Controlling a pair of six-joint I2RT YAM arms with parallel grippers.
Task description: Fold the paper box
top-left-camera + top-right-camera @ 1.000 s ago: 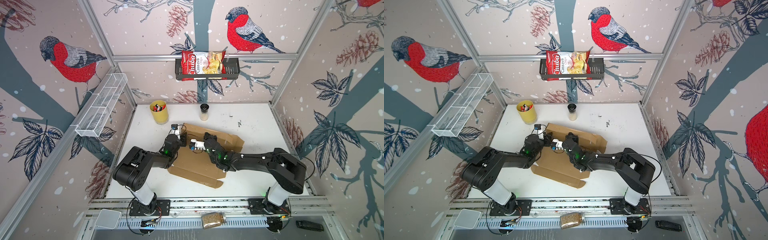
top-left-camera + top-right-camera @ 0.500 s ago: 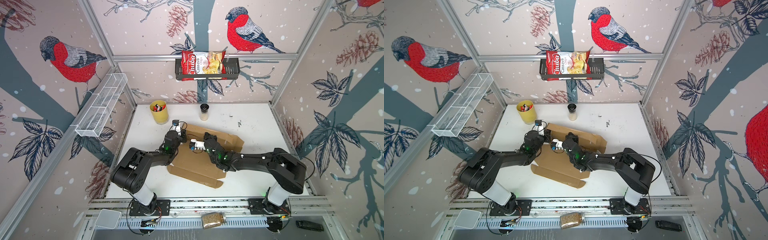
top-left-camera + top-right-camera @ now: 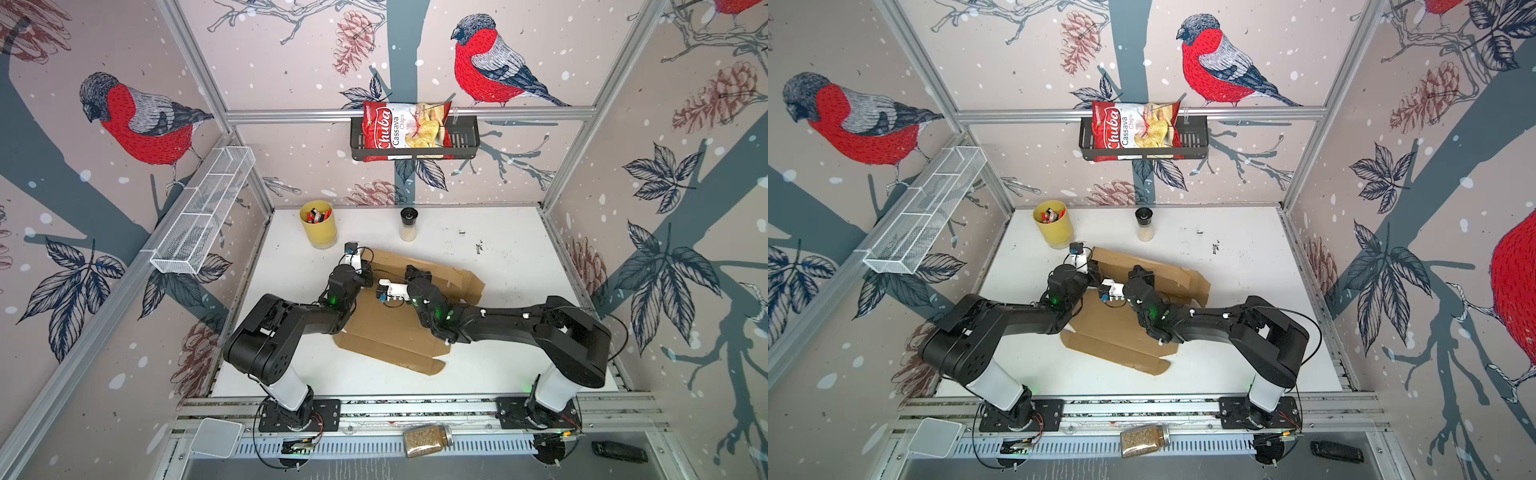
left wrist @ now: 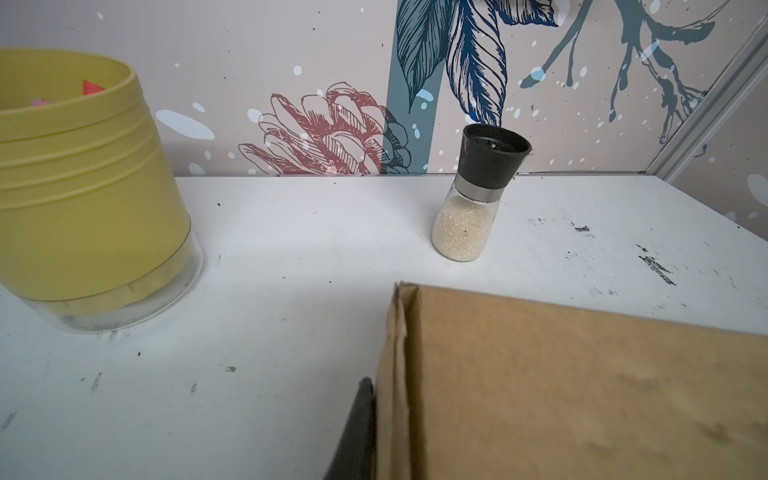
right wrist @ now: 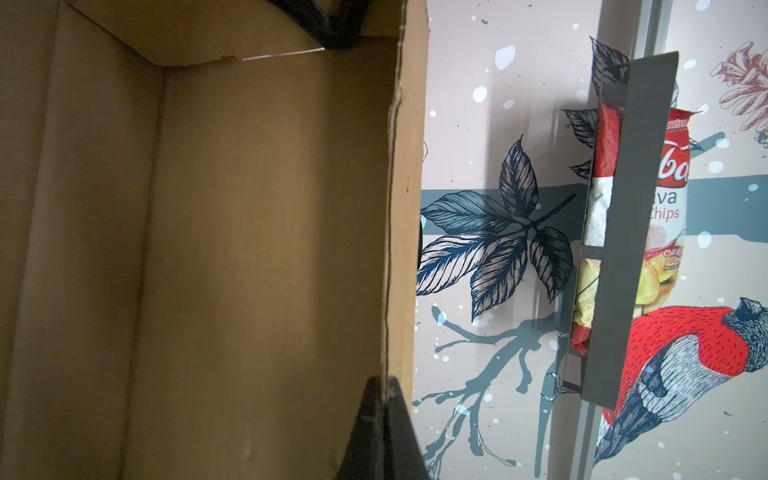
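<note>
Right gripper [image 5: 385, 386]: fingers pinched tight on the top edge of the raised far wall of the paper box [image 3: 395, 328].

Left gripper [image 3: 367, 272]: one finger [image 4: 358, 424] lies against the outside of the box's doubled far-left edge. Its partner is behind the cardboard, so I cannot tell whether it is clamped.

Box lies mid-scene on the table [image 3: 498, 257], between the arms.

Progress, judged: early. Far wall is up; near flaps and right-hand tabs lie flat, nothing tucked.

In both top views the wrists cover the middle creases.

Bullfinch-and-pinecone wallpaper [image 3: 291, 62] on three walls; scuffed white table [image 3: 519, 266]; aluminium frame [image 3: 291, 115].
</note>
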